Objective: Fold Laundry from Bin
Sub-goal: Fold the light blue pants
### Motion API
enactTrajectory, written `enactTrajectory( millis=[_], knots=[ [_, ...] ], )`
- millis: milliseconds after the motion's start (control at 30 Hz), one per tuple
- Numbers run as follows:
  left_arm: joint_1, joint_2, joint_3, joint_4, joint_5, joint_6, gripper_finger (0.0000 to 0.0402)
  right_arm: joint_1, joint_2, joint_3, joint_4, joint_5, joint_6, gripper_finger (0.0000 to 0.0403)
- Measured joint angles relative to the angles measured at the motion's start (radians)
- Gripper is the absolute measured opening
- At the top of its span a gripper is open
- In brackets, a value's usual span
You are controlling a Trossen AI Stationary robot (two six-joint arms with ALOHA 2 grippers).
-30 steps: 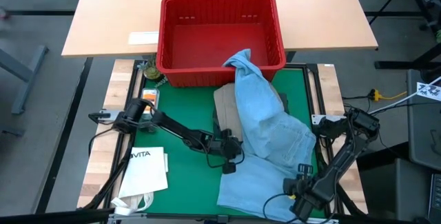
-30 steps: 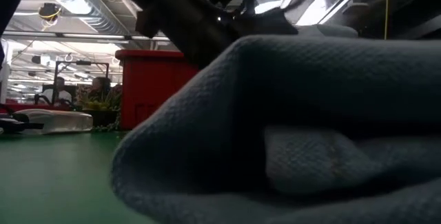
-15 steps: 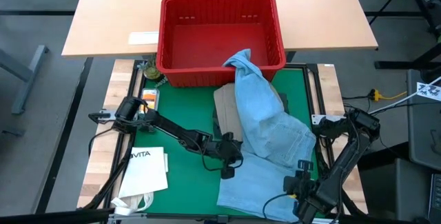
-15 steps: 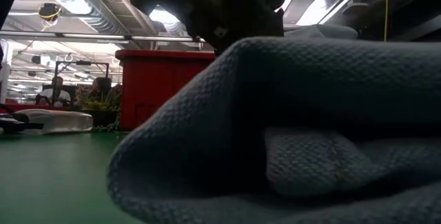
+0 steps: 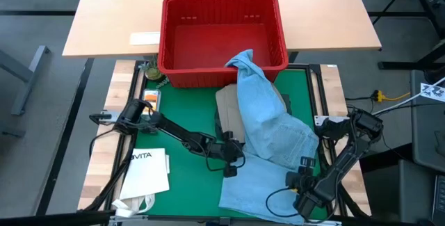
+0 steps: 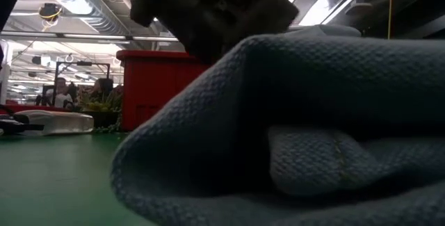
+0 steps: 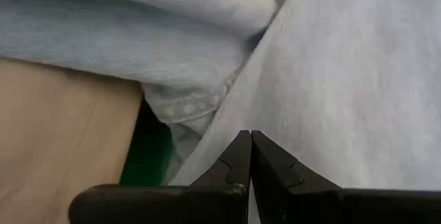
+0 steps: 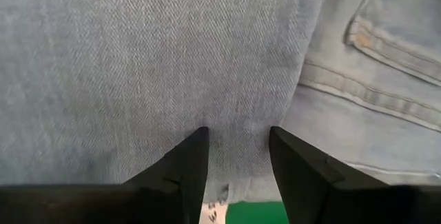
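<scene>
The light blue jeans (image 5: 268, 135) hang out of the red bin (image 5: 167, 38) over its near rim. They run down across a khaki garment (image 5: 226, 108) onto the green mat (image 5: 188, 108). My left gripper (image 5: 233, 160) is shut at the jeans' left edge, seen close up in its wrist view (image 7: 249, 136). My right gripper (image 5: 304, 183) points down over the jeans' near right part. It is open, its fingers apart over the denim (image 8: 238, 131) next to the hem (image 8: 220, 195). In the low view a raised fold of the jeans (image 6: 313, 115) fills the front. My left gripper has its shut fingertips (image 7: 241, 148) against the jeans' pale cloth (image 7: 275, 124) at its left edge, coming slanting down from the table's left. Whether any cloth is caught between them, I cannot tell. My right gripper stands over the denim; whether its fingertips (image 8: 196, 138) touch it, I cannot tell.
A white paper bag printed VITA (image 5: 149, 170) lies at the mat's near left. Small items (image 5: 151, 80) sit beside the bin's left near corner. Behind the bin stretches a wooden tabletop (image 5: 118, 17). Bare mat shows between my left arm and the bin.
My right gripper dipped a little toward the table's near edge and came back, tipping slightly. The jeans lie as before.
</scene>
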Motion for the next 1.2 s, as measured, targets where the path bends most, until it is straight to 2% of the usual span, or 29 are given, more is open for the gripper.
enactTrajectory(
  millis=[367, 533, 667, 867, 1200],
  knots=[
    [0.002, 0.041, 0.002, -0.032, -0.006, 0.001, 0.0004, 0.000, 0.000, -0.013, 0.028, -0.008, -0.007, 0.0156],
    [0.001, -0.006, 0.000, -0.035, 0.007, 0.001, 0.0004, 0.001, 0.000, 0.084, -0.065, -0.016, -0.015, 0.0156],
    [-0.014, -0.059, 0.001, -0.015, 0.060, -0.027, 0.0004, 0.001, 0.000, 0.181, -0.091, -0.014, -0.052, 0.0156],
    [-0.082, -0.068, 0.001, 0.063, 0.172, -0.078, 0.0004, 0.016, 0.000, 0.263, 0.050, 0.003, -0.085, 0.0156],
    [-0.217, -0.069, 0.001, 0.050, 0.170, -0.078, 0.0004, 0.100, 0.049, 0.263, 0.257, 0.082, -0.086, 0.0156]
  ],
)
